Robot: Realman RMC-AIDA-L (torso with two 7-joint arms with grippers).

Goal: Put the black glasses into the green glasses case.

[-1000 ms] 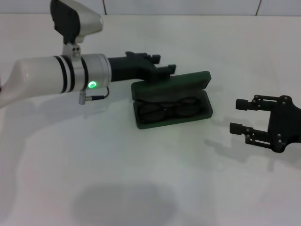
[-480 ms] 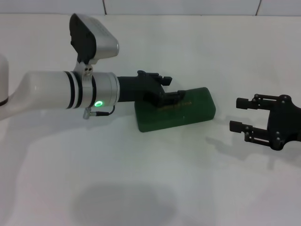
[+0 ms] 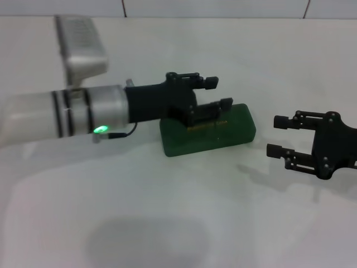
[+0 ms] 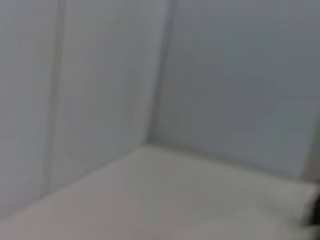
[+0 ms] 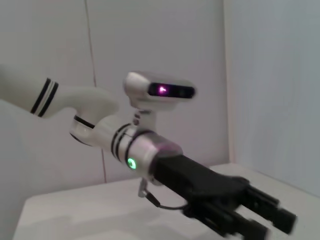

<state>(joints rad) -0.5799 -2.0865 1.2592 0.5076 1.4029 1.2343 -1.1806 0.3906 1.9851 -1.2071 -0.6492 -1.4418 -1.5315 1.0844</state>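
Note:
The green glasses case [image 3: 223, 131] lies shut at the table's middle, with gold lettering on its lid. The black glasses are hidden, out of sight with the lid down. My left gripper [image 3: 218, 93] is open and empty, reaching in from the left just above the case's back left part, with its lower finger [image 3: 223, 104] close over the lid. It also shows in the right wrist view [image 5: 270, 222]. My right gripper [image 3: 275, 135] is open and empty, hanging to the right of the case, apart from it.
The white table [image 3: 167, 212] spreads all around the case. A tiled wall [image 3: 223, 6] runs along the far edge. The left wrist view shows only wall panels and a bit of table surface [image 4: 165, 200].
The case's lid was open with the glasses lying inside; it has been pushed down and is shut now. My left gripper has turned and risen slightly. The right gripper shifted a little left.

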